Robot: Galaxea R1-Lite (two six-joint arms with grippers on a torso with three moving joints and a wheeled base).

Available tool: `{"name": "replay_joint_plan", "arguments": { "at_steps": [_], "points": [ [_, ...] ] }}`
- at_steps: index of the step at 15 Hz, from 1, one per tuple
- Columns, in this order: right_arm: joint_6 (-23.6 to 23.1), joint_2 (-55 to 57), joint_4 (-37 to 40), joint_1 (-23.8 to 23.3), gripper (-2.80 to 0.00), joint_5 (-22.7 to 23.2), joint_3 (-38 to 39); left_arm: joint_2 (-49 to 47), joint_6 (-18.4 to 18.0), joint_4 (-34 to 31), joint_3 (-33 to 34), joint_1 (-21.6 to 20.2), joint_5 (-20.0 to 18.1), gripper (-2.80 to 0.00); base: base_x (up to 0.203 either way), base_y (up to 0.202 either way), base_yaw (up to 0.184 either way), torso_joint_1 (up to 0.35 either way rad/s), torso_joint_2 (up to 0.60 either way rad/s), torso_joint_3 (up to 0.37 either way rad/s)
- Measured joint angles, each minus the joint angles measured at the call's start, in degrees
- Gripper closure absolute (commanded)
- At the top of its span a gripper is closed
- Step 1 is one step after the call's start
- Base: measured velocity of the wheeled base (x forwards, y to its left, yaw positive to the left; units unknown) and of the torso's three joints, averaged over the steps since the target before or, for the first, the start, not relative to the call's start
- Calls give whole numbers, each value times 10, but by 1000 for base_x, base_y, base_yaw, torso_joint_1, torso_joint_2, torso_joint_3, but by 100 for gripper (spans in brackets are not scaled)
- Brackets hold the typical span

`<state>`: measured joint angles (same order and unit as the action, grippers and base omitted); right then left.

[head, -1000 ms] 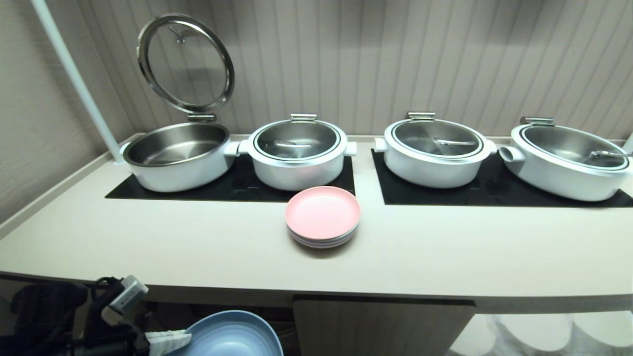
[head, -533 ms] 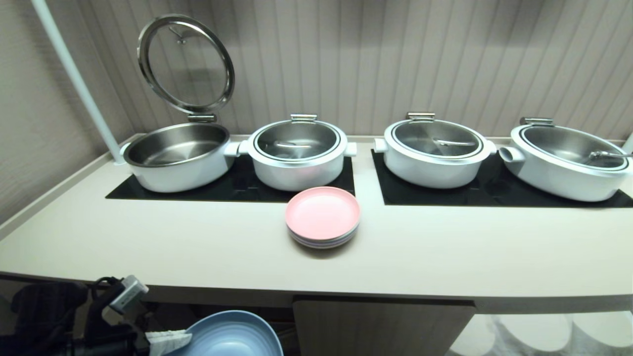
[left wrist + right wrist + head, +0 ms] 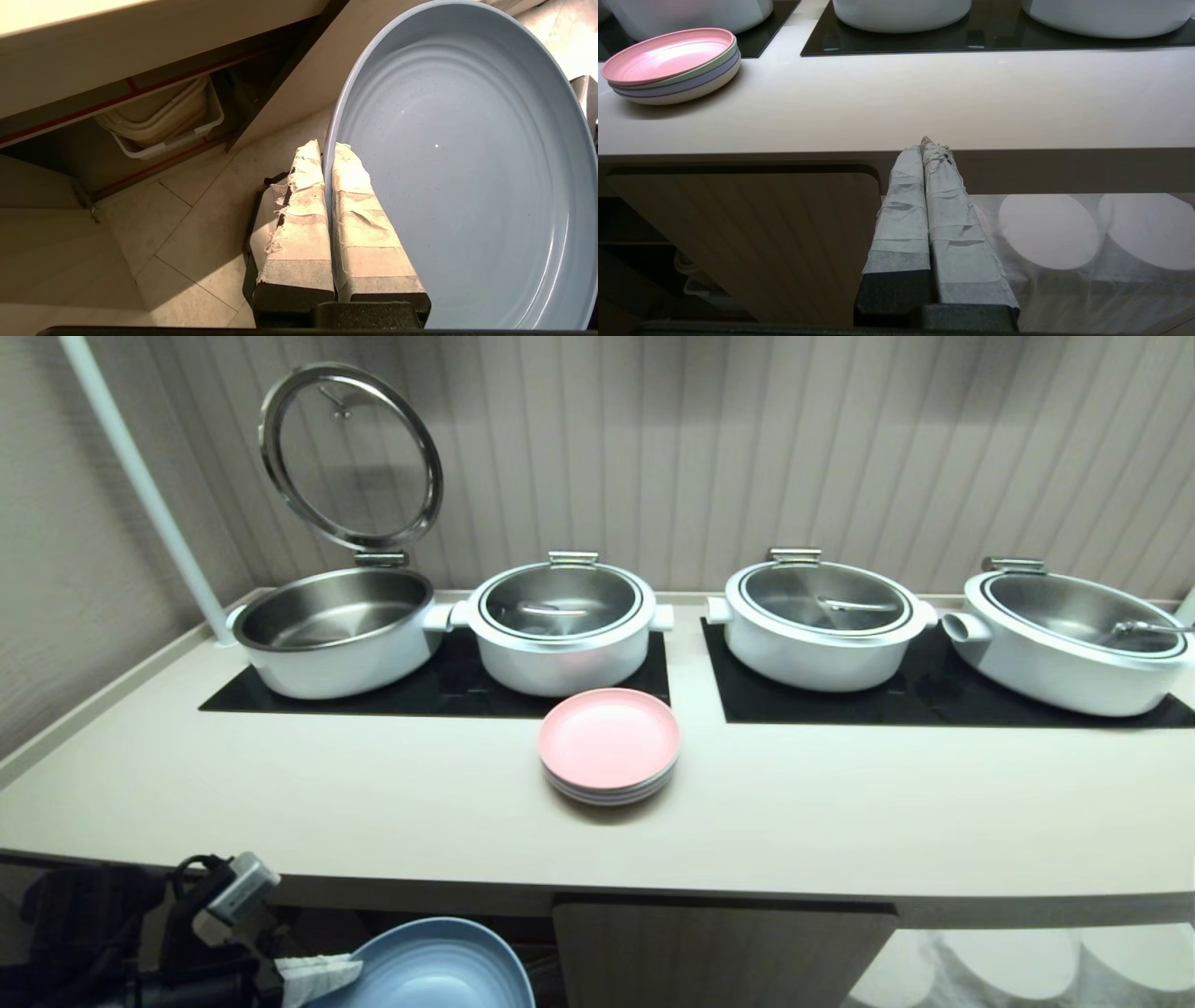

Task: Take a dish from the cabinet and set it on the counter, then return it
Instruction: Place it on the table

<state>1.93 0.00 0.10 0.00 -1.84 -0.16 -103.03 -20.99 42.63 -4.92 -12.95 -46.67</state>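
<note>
- Below the desk (image 3: 392, 821) edge, left gripper (image 3: 329, 154) fingers (image 3: 359, 219) clamp the dish (image 3: 467, 177) rim.
- Dish: likely light, stiff, smooth; rim grip suits.
- Right gripper (image 3: 929, 144) fingers together, idle.

Four white pots (image 3: 560, 630), one blue dish (image 3: 439, 971), one plate stack (image 3: 609, 747), two black mats (image 3: 439, 686)

The dish (image 3: 439, 971) is cut off by the head view's bottom edge; the counter (image 3: 373, 803) hides most of the cabinet (image 3: 719, 952); the rightmost pot (image 3: 1074, 644) runs off the right edge
</note>
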Motion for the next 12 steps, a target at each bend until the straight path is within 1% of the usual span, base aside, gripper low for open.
{"name": "replay_joint_plan", "arguments": {
  "at_steps": [4, 7, 9, 12],
  "points": [
    [0, 0, 0, 0, 0, 0, 0, 0, 4, -1, -11, -6, -2, 0, 0, 0, 0, 0, 0, 0],
    [0, 0, 0, 0, 0, 0, 0, 0, 14, -1, -23, -10, -14, 0, 0, 0, 0, 0, 0, 0],
    [0, 0, 0, 0, 0, 0, 0, 0, 32, -2, -37, -14, -16, 0, 0, 0, 0, 0, 0, 0],
    [0, 0, 0, 0, 0, 0, 0, 0, 75, -2, -69, -14, -15, 0, 0, 0, 0, 0, 0, 0]
  ]
}}
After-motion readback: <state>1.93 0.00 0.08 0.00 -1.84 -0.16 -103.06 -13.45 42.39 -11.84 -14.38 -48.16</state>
